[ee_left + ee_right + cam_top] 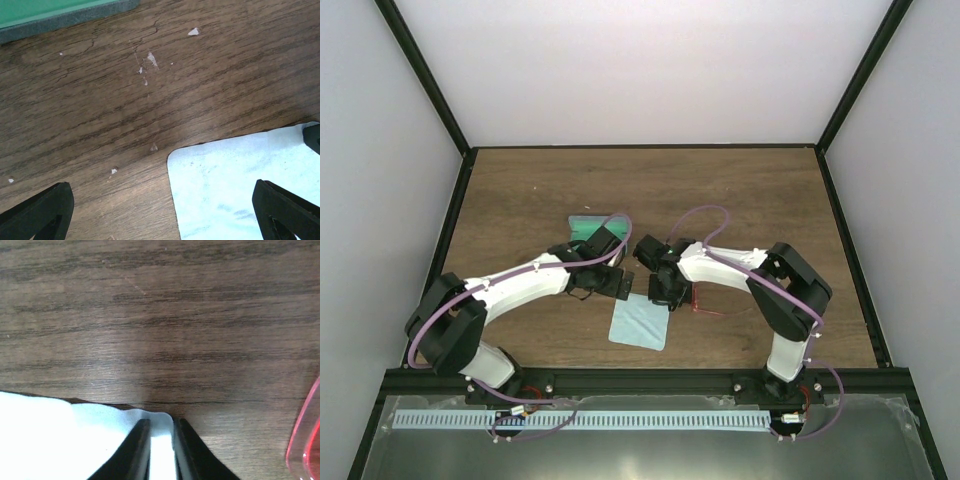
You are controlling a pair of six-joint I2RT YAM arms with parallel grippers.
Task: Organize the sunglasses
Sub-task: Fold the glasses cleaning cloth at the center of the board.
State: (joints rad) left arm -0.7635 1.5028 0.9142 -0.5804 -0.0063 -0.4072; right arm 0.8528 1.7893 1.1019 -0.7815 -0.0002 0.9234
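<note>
The sunglasses (706,300), thin red translucent frames, lie on the wood just right of my right gripper (660,293); one red rim shows at the right edge of the right wrist view (306,440). A light blue cloth (640,322) lies flat between the arms. My right gripper (161,423) is shut on the cloth's far corner (162,450), which bunches up between the fingers. My left gripper (161,187) hangs open over the bare wood and the cloth's (240,185) other far corner, holding nothing. The grey-blue case (586,226) with its green inside lies beyond the left gripper.
The case's edge (55,17) shows at the top left of the left wrist view. A black finger of the right gripper (313,138) pokes in at that view's right edge. Black frame rails (455,215) border the wooden table (740,190).
</note>
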